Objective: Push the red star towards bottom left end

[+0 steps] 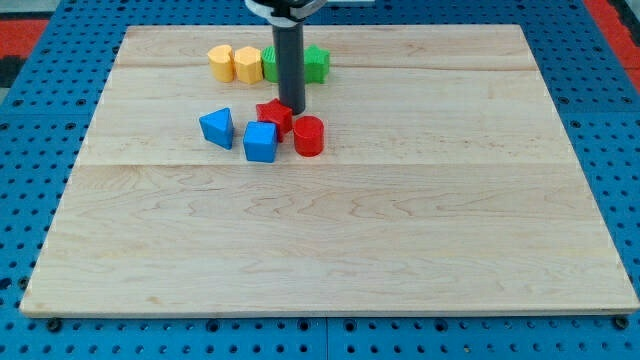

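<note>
- Rod: straight, dark grey to black cylinder, smooth and unmarked, of even width along its visible length.
- My tip (291, 108): blunt, flat lower end of the rod.
- Mount: white and black fitting, cut off by the view's top.

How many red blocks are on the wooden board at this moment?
2. The red star lies just below my tip, touching the blue cube. The red cylinder stands to the star's right. None seems hidden.
</note>
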Tool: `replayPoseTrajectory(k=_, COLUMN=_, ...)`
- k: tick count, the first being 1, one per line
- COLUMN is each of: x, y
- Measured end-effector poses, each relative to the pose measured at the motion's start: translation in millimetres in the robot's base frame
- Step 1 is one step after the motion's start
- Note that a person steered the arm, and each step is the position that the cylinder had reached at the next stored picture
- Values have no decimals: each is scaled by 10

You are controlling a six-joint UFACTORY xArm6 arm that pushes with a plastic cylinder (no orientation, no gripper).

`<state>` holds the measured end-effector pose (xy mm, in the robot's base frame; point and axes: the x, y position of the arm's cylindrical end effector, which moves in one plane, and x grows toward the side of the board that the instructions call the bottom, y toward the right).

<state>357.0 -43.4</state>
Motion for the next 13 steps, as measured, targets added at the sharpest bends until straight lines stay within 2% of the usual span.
replayPoseTrajectory(k=2, x=0, y=0)
replayPoseTrajectory(k=5, x=437, y=-870)
replayPoseTrajectory(k=6, x=577, y=-813)
replayPoseTrajectory(k=7, x=577, y=-479)
replayPoseTrajectory(k=8, x=844, y=-427)
replayPoseTrajectory(k=9, x=1195, y=-688)
replayPoseTrajectory(k=10, x=1280, y=-1210)
replayPoseTrajectory(k=11, x=1070, y=-1234)
replayPoseTrajectory(k=12, x=1070, y=-1551)
replayPoseTrajectory(k=13, x=1289, y=-1811)
